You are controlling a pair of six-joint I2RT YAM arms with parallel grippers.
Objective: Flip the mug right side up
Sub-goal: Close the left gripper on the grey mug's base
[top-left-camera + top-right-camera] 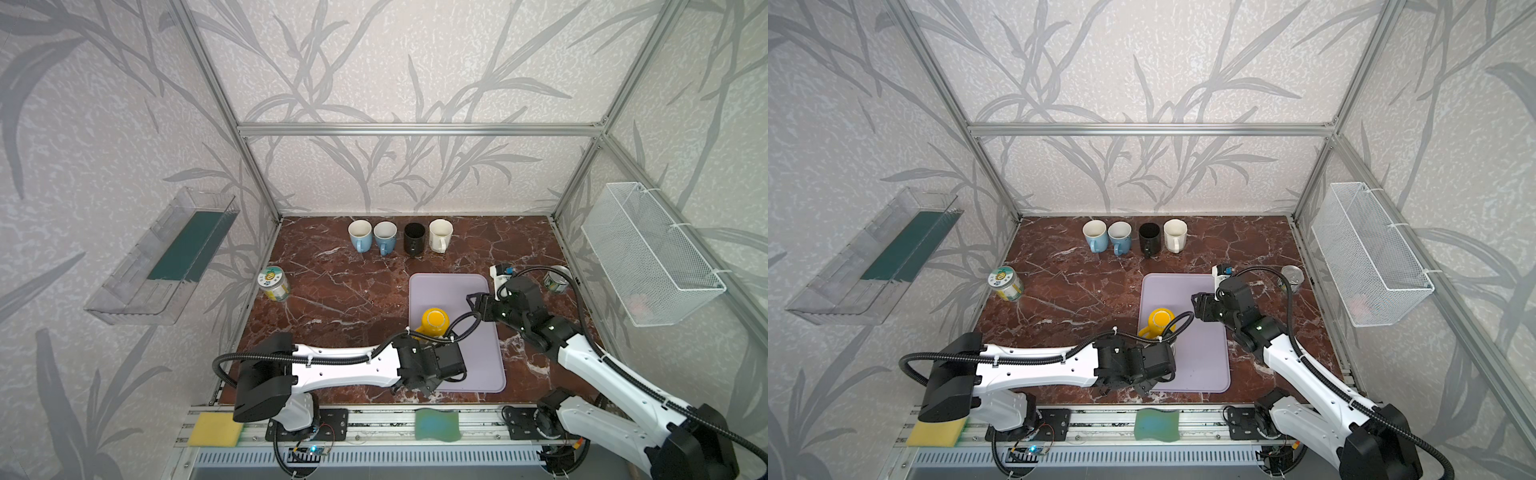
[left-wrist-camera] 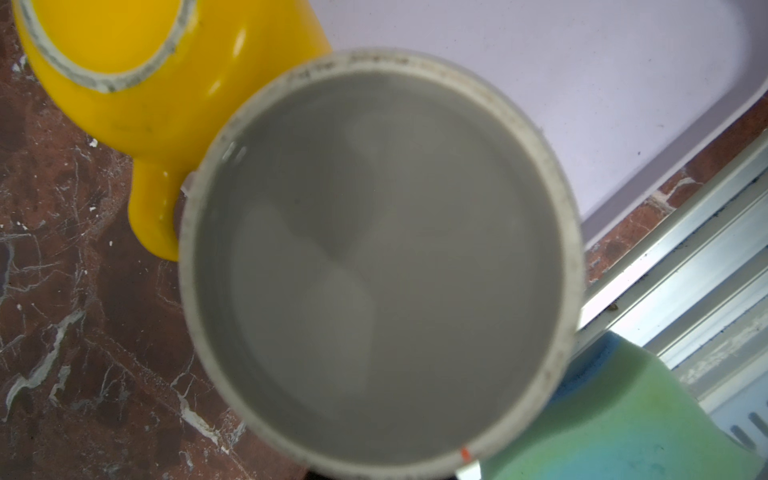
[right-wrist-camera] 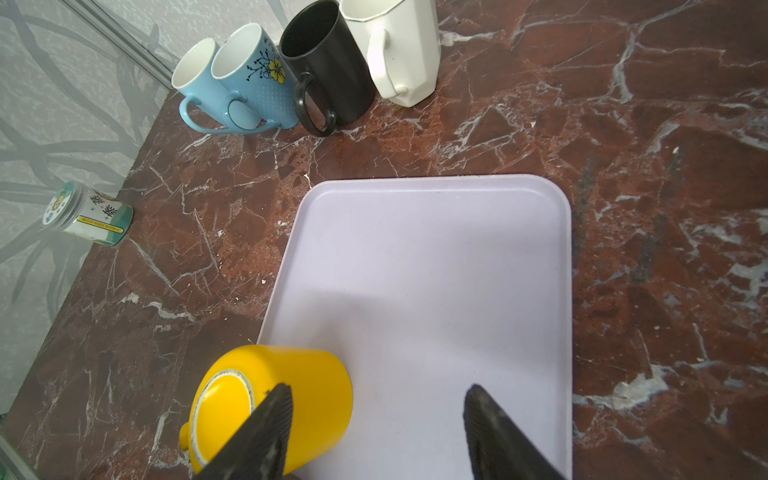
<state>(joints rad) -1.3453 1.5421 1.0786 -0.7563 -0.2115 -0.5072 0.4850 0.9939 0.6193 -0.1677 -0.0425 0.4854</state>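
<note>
We see the yellow mug (image 1: pixel 435 321) base-up on the tray's (image 1: pixel 451 286) left edge, long axis vertical, handle near-left. The right gripper (image 3: pixel 376 388) is just right of it, fingers wide apart, empty. The left gripper (image 1: pixel 432 365) is closed over a base-up grey mug (image 2: pixel 382 266); whether it grips it we can't tell.

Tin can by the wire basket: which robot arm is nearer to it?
Right. The right arm passes just left of the tin can; the left arm ends over the tray.
</note>
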